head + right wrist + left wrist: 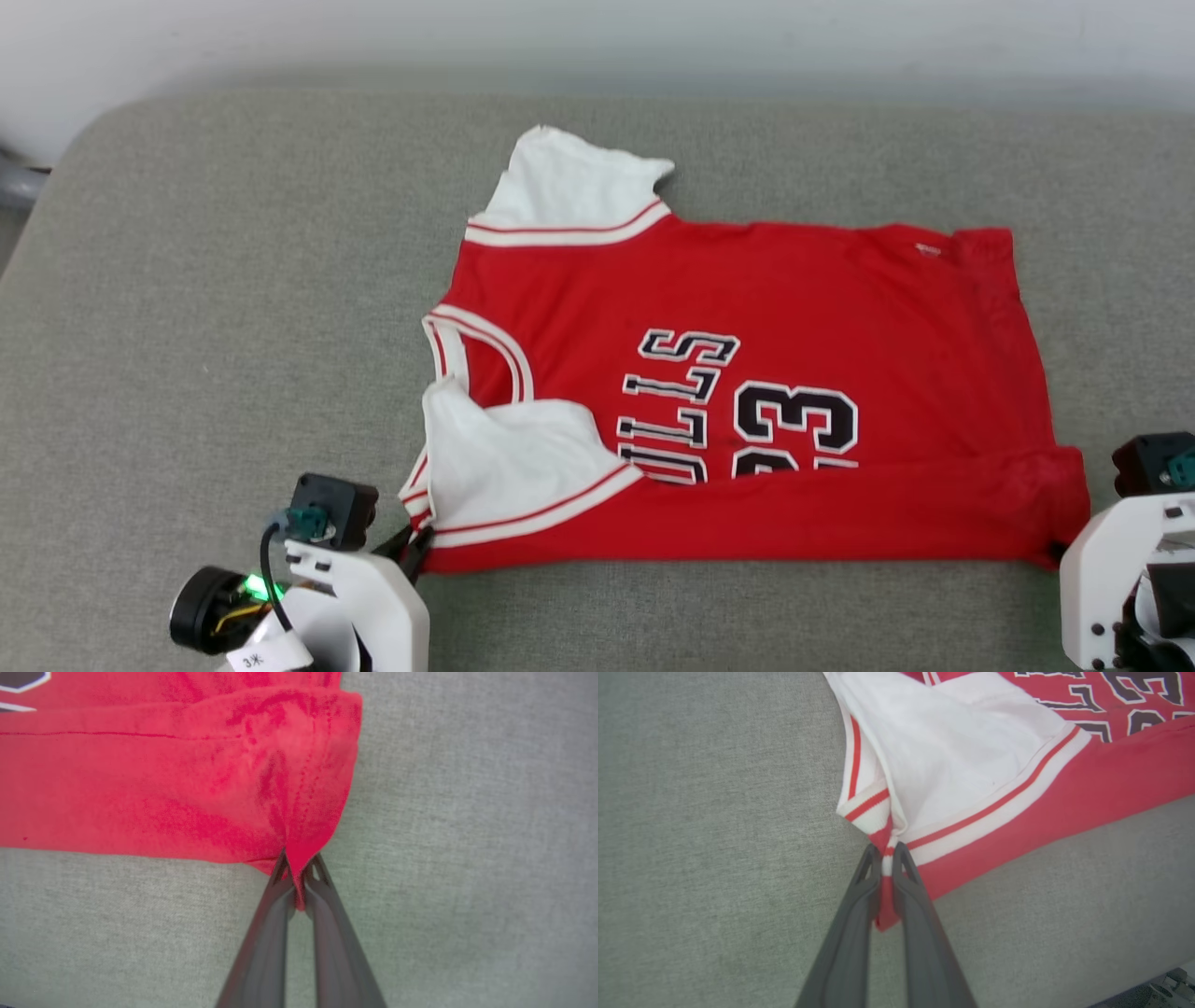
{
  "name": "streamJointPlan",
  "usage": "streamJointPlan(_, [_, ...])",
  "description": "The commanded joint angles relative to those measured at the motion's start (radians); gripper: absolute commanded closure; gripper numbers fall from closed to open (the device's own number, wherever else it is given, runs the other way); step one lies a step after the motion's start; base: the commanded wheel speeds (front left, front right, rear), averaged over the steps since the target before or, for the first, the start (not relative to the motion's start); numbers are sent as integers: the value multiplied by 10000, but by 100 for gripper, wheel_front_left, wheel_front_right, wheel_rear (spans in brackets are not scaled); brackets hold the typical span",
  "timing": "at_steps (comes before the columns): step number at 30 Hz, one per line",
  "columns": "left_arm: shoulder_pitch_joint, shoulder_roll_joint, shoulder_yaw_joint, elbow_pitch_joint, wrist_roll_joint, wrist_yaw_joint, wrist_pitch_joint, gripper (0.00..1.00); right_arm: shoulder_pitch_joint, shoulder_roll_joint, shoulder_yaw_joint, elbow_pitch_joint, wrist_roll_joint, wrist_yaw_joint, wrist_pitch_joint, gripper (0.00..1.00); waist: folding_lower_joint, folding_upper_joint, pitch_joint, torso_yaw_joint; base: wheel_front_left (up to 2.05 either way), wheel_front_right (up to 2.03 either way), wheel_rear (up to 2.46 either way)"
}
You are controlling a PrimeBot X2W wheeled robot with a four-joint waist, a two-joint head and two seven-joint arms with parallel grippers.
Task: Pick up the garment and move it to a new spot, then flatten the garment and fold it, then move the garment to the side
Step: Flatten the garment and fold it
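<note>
The garment (pixel 747 392), a red jersey with white sleeves and black-and-white lettering, lies spread sideways on the grey cushion, collar to the left, its near edge folded over in a red band. My left gripper (pixel 415 546) is shut on the garment's near left corner by the white sleeve; in the left wrist view the garment (pixel 994 779) is pinched between the dark fingers (pixel 915 891) of that gripper (pixel 888 851). My right gripper (pixel 299 861) is shut on the near right hem corner of the garment (pixel 163 779). In the head view its white wrist (pixel 1120 569) sits beside that corner.
The grey fabric cushion (pixel 215 327) stretches wide to the left and behind the jersey. A pale wall (pixel 597 37) runs along the back. The cushion's rounded left corner (pixel 65 159) drops toward the floor.
</note>
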Motion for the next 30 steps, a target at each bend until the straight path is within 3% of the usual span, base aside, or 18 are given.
streamJointPlan(1, [180, 57, 7, 15, -2, 67, 41, 100, 176, -105, -74, -77, 110, -19, 68, 100, -1, 0, -224, -31, 0, 0, 0])
streamJointPlan(7, [813, 112, -170, -86, -182, 176, 156, 100, 947, -212, -311, -783, 323, -19, 509, 100, -1, 0, -740, -18, 0, 0, 0])
streamJointPlan(14, [1514, 7, -329, -2, -489, 275, 162, 100, 2000, 154, -689, -1473, 274, -19, 880, 100, -1, 0, -923, -42, 0, 0, 0])
streamJointPlan(30, [930, -331, -627, 1290, -515, -267, 46, 100, 1825, 523, -387, -717, 62, -17, 568, 100, -1, 0, -236, -93, 0, 0, 0])
